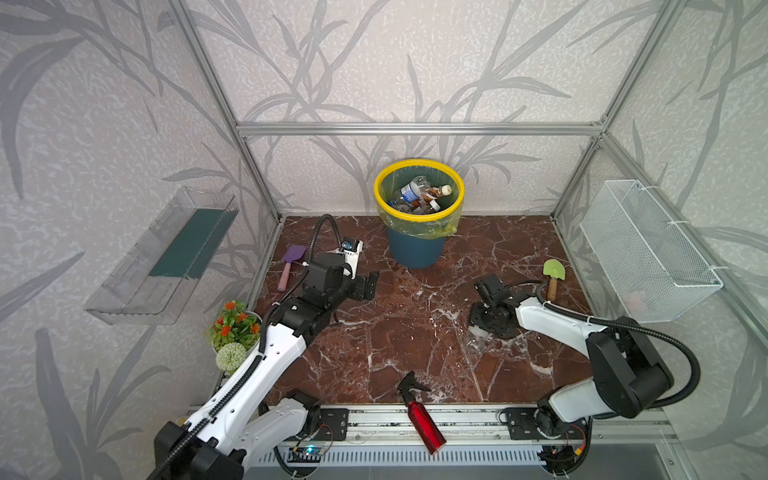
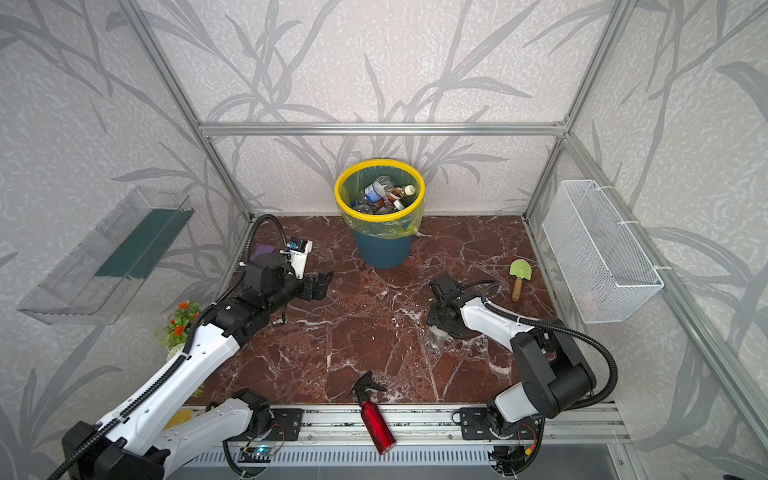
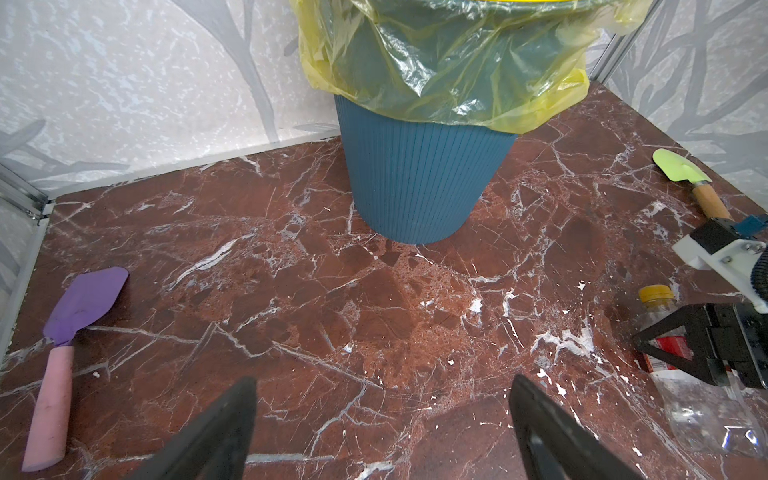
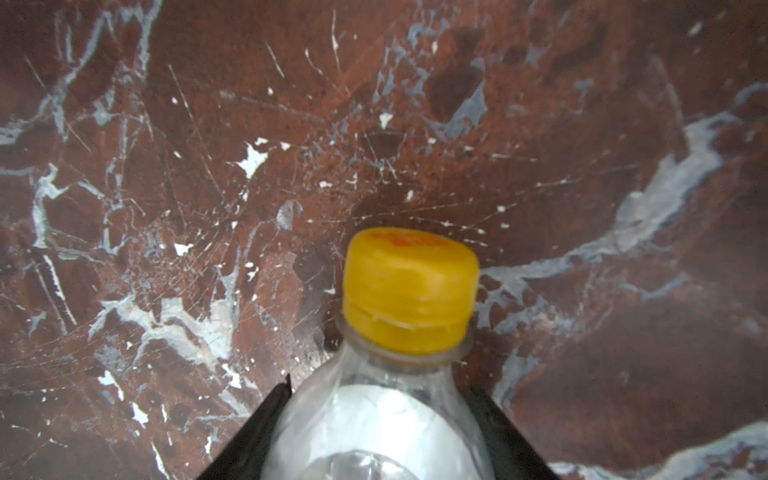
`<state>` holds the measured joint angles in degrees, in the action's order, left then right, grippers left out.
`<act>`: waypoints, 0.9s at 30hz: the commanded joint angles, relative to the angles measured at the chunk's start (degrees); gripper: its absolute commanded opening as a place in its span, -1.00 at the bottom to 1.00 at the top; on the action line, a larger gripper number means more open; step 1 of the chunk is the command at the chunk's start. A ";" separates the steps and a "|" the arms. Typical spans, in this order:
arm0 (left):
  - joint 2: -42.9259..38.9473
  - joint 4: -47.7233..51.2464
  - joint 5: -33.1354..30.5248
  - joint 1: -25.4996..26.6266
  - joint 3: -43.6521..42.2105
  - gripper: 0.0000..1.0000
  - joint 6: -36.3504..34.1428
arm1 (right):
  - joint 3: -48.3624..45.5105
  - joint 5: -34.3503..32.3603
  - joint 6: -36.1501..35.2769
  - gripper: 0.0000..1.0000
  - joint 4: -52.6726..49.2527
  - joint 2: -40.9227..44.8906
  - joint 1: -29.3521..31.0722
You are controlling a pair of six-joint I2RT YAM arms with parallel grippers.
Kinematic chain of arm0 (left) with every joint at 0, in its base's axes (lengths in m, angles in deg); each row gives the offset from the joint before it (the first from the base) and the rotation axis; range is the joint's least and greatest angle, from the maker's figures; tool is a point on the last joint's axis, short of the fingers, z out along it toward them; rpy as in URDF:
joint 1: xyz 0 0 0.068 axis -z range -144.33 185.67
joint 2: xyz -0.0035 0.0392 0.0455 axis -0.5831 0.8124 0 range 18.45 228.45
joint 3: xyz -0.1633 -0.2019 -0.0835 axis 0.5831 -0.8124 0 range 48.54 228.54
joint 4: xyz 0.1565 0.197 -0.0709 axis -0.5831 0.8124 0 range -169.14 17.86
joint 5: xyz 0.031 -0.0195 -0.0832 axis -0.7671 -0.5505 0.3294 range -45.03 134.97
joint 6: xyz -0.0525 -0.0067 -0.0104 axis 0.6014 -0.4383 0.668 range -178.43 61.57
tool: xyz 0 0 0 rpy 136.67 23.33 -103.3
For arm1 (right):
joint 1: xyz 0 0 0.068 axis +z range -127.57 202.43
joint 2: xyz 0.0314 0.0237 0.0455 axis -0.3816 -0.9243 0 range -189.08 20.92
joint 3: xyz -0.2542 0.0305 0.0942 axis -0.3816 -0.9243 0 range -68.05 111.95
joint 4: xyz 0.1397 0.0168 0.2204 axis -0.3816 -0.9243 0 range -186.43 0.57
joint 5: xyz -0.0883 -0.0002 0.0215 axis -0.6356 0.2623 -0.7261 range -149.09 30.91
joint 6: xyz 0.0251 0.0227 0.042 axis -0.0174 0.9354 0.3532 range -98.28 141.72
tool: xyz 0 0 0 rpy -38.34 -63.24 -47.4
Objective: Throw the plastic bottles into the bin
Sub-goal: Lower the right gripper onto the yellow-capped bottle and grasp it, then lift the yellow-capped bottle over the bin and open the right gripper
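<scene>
1. A red-brown marble tabletop (image 1: 395, 353) is lying inside a metal frame backed by leaf-patterned wallpaper.
2. The only bottle (image 4: 374, 419) seen out on the tabletop is lying on its side towards the right, well apart from the bin (image 1: 415, 249). It is clear, with a yellow cap (image 4: 409, 291).
3. The right gripper (image 4: 380, 388) is reaching down over it. Its jaws are pressing against both sides of the shoulder, just behind the cap, so it looks clamped on the bottle.
4. The bin is standing at the back centre by the wall, with several bottles (image 1: 419, 193) piling up inside its liner (image 1: 419, 226).
5. The thin plastic is probably going to buckle or slip, so the squeeze wants to be firm without crushing. The lift should go high enough to clear the yellow rim (image 1: 419, 163) before letting go over the opening.
6. The left gripper (image 3: 382, 399) is hovering on the left with jaws wide apart and empty, off the likely path.
7. A purple trowel (image 1: 291, 262) is lying at far left and a green trowel (image 1: 552, 274) beside the right arm. A red spray bottle (image 1: 424, 424) is resting on the front edge.
8. Nothing is standing between bottle and bin; the tall rim seems the main obstacle.
</scene>
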<state>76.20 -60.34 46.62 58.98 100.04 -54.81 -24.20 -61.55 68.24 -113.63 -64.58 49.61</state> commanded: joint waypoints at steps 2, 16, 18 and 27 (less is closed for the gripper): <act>0.55 -0.38 0.63 0.27 0.69 0.87 -0.11 | 0.37 -0.94 0.02 0.13 0.13 0.12 0.22; 1.00 -0.59 0.43 0.27 0.54 0.87 -0.15 | 2.73 -3.27 -3.48 -0.02 0.98 5.69 0.08; 1.29 -0.75 0.61 0.27 0.61 0.87 0.06 | 2.90 -4.32 -4.43 -0.03 0.49 8.45 -0.15; 1.96 -2.05 1.77 0.27 1.25 0.85 2.93 | 0.33 -10.88 -14.96 -0.09 3.74 28.42 -0.87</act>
<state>78.00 -60.90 47.30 58.98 100.04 -53.59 -23.26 -68.55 58.95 -111.45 -40.93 49.19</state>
